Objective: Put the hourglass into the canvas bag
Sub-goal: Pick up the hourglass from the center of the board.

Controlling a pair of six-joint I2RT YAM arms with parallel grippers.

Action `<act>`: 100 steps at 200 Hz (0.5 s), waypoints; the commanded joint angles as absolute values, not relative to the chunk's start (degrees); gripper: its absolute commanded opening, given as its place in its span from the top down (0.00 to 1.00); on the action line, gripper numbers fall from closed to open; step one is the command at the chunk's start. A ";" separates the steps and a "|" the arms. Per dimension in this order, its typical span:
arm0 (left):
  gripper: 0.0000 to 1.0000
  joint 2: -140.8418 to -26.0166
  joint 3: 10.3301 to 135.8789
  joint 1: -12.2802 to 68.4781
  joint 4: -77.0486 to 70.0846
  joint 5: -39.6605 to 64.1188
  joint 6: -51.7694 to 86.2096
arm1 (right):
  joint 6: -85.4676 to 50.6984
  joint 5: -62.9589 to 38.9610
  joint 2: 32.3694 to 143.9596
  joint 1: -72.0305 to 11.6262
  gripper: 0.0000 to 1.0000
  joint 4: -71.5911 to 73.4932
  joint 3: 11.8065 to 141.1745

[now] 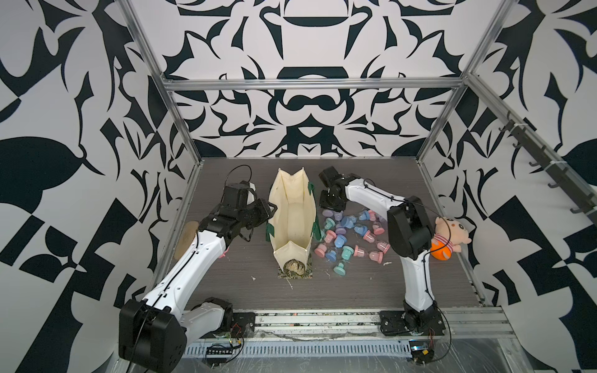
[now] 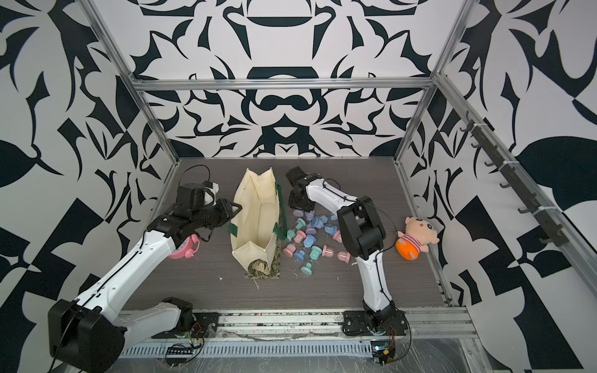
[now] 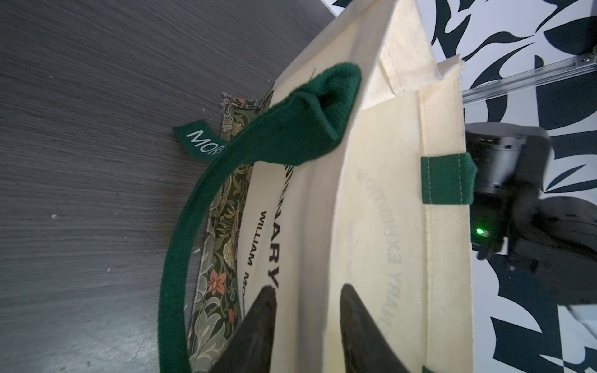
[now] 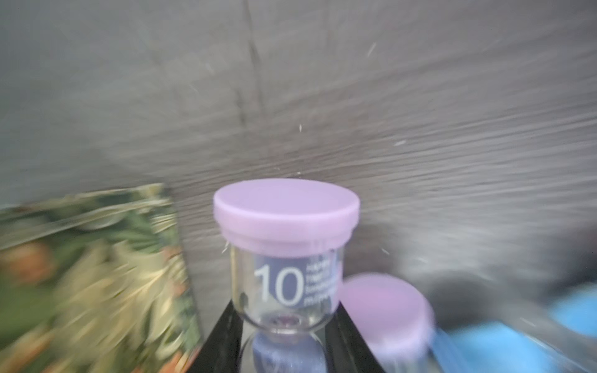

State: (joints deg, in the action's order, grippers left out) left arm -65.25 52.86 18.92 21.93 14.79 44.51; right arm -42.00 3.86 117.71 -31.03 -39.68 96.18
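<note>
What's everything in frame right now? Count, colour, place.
canvas bag: 1, cream with dark green handles, mid-table, standing open.
loose hourglasses: over a dozen, pink, blue, teal, purple, scattered between bag and right arm.
purple hourglass: 1, marked 10, in the right gripper.
plush doll: 1, orange shorts, table's right edge.
pink clock-like item: 1, partly behind left arm.
tan round item: 1, table's left edge.
table: 1, dark grey woodgrain.
left gripper: open, fingers astride the bag's wall.
right gripper: shut on the purple hourglass.
</note>
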 commanded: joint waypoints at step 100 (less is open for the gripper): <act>0.85 -63.57 50.18 18.81 18.24 16.52 45.29 | -38.23 15.73 84.28 -45.76 1.00 -46.51 92.14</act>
